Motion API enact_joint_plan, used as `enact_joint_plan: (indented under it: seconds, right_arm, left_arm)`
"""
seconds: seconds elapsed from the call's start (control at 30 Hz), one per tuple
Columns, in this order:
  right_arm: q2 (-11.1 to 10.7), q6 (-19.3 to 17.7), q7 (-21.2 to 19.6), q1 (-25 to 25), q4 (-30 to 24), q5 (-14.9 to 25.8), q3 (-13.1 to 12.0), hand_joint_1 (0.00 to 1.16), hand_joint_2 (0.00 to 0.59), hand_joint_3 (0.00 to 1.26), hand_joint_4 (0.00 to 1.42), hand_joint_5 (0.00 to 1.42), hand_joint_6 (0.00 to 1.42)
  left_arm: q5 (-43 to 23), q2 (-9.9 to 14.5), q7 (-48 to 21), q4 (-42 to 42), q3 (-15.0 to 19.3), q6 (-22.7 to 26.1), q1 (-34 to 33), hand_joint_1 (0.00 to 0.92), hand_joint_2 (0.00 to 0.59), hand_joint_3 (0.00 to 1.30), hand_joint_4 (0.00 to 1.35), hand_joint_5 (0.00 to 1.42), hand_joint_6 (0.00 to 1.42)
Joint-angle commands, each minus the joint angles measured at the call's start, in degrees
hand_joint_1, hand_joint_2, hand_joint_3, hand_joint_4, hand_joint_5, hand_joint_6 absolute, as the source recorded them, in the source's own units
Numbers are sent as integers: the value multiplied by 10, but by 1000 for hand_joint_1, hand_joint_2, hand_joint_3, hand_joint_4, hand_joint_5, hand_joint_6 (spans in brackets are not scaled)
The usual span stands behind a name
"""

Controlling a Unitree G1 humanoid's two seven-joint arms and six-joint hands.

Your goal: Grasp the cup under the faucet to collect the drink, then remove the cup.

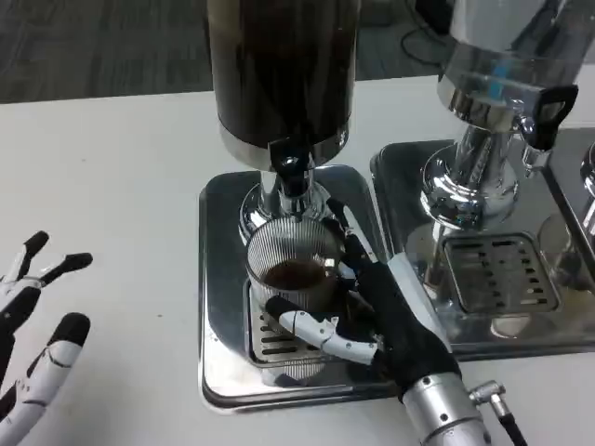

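Head view: robot's right hand (pixel 372 311) wraps a clear ribbed cup (pixel 296 269) directly under the faucet (pixel 293 177) of a dark drink dispenser (pixel 279 74), w/ the cup standing on the slotted grate of a steel drip tray (pixel 223 279). Fingers curl round the cup's front and right side, thumb side toward the camera; hand holds the cup and nothing else. Dark liquid shows in the cup, level approx. partway up, though exact fill is hard to read thru the ribbing.

Left hand (pixel 37 344) is raised above the white worktop (pixel 112 167) well apart from the tray, fingers spread, holding nothing.

Second dispenser (pixel 507 84) w/ its own tray (pixel 521 279) stands just beside, on the right.

Handling, as judged: cup looks thin-walled and light, prob. plastic or thin glass, so a hard squeeze could flex or crack it; the ribs should give some grip, but any drips would make it slick. Liquid adds weight and can slosh, so it wants to stay upright. Best hold appears to be round the mid-body, as now, below the rim and clear of the faucet spout. Removal likely calls for a level pull toward the robot, w/ care not to catch the tray's raised edge.
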Motion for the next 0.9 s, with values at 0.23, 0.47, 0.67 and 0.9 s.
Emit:
enact_joint_plan:
  seconds: [0.23,0.47,0.67,0.9]
  right_arm:
    - [12,11,-16,9,20,-10,7,746,177,83,252,332,520]
    - [14,1,-26,5,30,-10,6,770,180,256,336,403,575]
    - [17,-10,-44,4,37,-13,5,779,183,320,381,434,623]
    - [20,-29,-74,8,40,-22,3,818,183,393,441,498,702]
  left_arm:
    - [-11,-3,8,-6,3,-2,10,0,241,282,0,159,8]
    - [-11,-6,10,-10,3,0,12,0,242,282,0,159,16]
    - [-13,-8,11,-10,5,1,14,0,241,282,0,159,20]
    - [-12,-8,13,-9,5,3,14,0,241,282,0,159,22]
